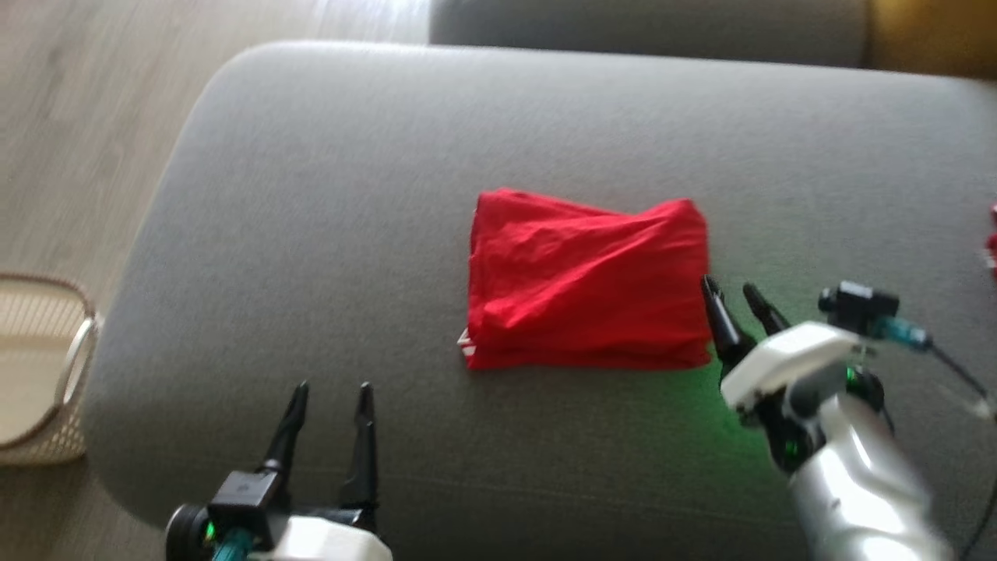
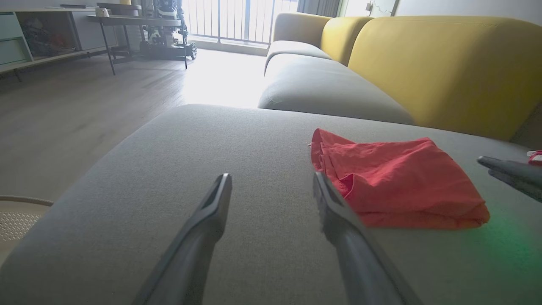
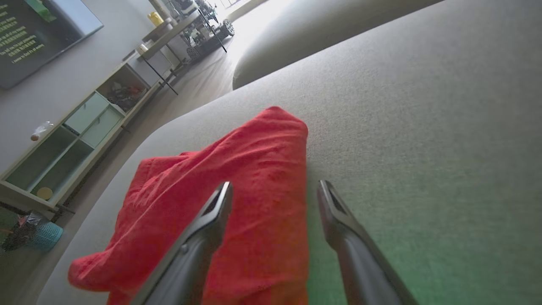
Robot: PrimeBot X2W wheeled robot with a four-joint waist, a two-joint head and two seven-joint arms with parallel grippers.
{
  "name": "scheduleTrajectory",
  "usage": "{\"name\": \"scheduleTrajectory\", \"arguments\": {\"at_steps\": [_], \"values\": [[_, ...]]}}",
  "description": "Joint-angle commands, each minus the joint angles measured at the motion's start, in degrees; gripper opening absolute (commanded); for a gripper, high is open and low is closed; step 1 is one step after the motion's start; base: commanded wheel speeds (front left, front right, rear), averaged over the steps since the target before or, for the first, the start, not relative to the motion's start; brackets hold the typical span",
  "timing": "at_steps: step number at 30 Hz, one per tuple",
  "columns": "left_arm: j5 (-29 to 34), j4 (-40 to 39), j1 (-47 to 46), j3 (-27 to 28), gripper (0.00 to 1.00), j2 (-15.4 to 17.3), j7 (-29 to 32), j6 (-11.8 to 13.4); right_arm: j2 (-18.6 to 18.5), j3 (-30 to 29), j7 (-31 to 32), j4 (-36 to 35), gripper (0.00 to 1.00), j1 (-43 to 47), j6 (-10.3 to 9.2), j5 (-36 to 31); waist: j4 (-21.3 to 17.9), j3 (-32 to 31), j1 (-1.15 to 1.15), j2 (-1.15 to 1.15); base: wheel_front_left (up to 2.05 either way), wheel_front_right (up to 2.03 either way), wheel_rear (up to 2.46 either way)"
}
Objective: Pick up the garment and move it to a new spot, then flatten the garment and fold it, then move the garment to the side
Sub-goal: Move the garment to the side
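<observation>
Right gripper [image 1: 728,285], spread and empty, sits just beside the folded red garment [image 1: 584,280]; left gripper [image 1: 333,387], also spread, holds nothing. Left wrist view adds a yellow backrest [image 2: 444,72].

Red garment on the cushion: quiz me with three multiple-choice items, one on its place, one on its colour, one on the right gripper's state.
1. In the head view, the garment lies on the grey cushion:
A) near the middle
B) at the far left edge
C) hanging over the near edge

2. The garment is:
A) blue
B) red
C) black

3. The right gripper is:
A) shut on the garment
B) shut on nothing
C) open

Answers:
1 A, bare cushion shows all round it.
2 B, it is red in all three views.
3 C, its fingers stand apart, one over the garment's edge and one over bare cushion.
</observation>
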Motion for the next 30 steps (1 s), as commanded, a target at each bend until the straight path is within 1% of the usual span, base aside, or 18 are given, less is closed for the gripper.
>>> {"name": "scheduleTrajectory", "arguments": {"at_steps": [1, 4, 8, 10, 11, 13, 14, 15, 18, 22, 27, 30], "values": [[0.3, -2.2, -3.1, 1.0, 1.00, -0.4, -0.7, 0.2, -0.5, 0.7, 1.6, 1.2, 1.00, -4.0, -0.01, 0.7, 1.7, 2.2, -0.01, 0.00, 0.00, 0.00, 0.00], [0.0, -2.2, -4.2, 0.2, 1.00, -0.4, -0.7, 0.5, -1.4, 0.4, 4.5, 5.4, 1.00, -7.5, -0.01, 1.9, 2.7, 3.6, -0.01, 0.00, 0.00, 0.00, 0.00], [-0.2, -2.0, -5.0, -0.1, 1.00, -0.4, -0.7, 0.8, -2.5, 1.2, 5.7, 8.3, 1.00, -9.7, -0.01, 1.9, 3.2, 4.3, -0.01, 0.00, 0.00, 0.00, 0.00], [-0.3, -1.9, -5.3, -0.2, 1.00, -0.4, -0.7, 1.0, -2.4, 1.8, 6.6, 9.6, 0.82, -10.5, -0.01, 2.8, 3.3, 4.5, -0.01, 0.00, 0.00, 0.00, 0.00], [-0.3, -1.9, -5.4, -0.2, 1.00, -0.4, -0.7, 1.1, -2.2, 2.2, 7.3, 10.1, 0.71, -10.8, -0.01, 3.4, 3.3, 4.6, -0.01, 0.00, 0.00, 0.00, 0.00], [-0.4, -1.9, -5.6, -0.3, 1.00, -0.4, -0.7, 1.2, -1.9, 3.5, 8.4, 10.5, 0.44, -11.0, -0.01, 4.6, 3.2, 4.6, -0.01, 0.00, 0.00, 0.00, 0.00], [-0.4, -1.8, -5.7, -0.3, 1.00, -0.4, -0.7, 1.2, -1.7, 4.2, 8.9, 10.5, 0.18, -11.0, -0.01, 5.1, 3.1, 4.7, -0.01, 0.00, 0.00, 0.00, 0.00], [-0.4, -1.8, -5.8, -0.4, 1.00, -0.4, -0.7, 1.2, -1.7, 4.8, 9.0, 10.5, 0.00, -11.1, -0.01, 5.4, 2.9, 4.7, -0.01, 0.00, 0.00, 0.00, 0.00], [-0.2, -1.9, -6.1, -0.5, 1.00, -0.4, -0.7, 1.3, -2.3, 5.9, 7.4, 10.7, 0.00, -11.3, -0.01, 5.6, 2.3, 4.6, -0.01, 0.00, 0.00, 0.00, 0.00], [0.3, -2.1, -5.7, 0.2, 1.00, -0.4, -0.7, 1.3, -3.7, 7.2, 4.3, 11.1, 0.00, -12.3, -0.01, 3.7, 0.6, 4.3, -0.01, 0.00, 0.00, 0.00, 0.00], [0.8, -2.6, -5.4, 0.8, 1.00, -0.4, -0.7, 0.7, -5.7, 7.7, 1.4, 11.2, 0.00, -14.9, -0.01, 0.8, -3.6, 4.7, -0.01, 0.00, 0.00, 0.00, 0.00], [1.4, -3.1, -5.6, 1.1, 1.00, -0.4, -0.7, 0.4, -7.0, 7.7, 0.5, 11.1, 0.00, -16.8, -0.01, -1.2, -6.8, 5.4, -0.01, 0.00, 0.00, 0.00, 0.00]]}}
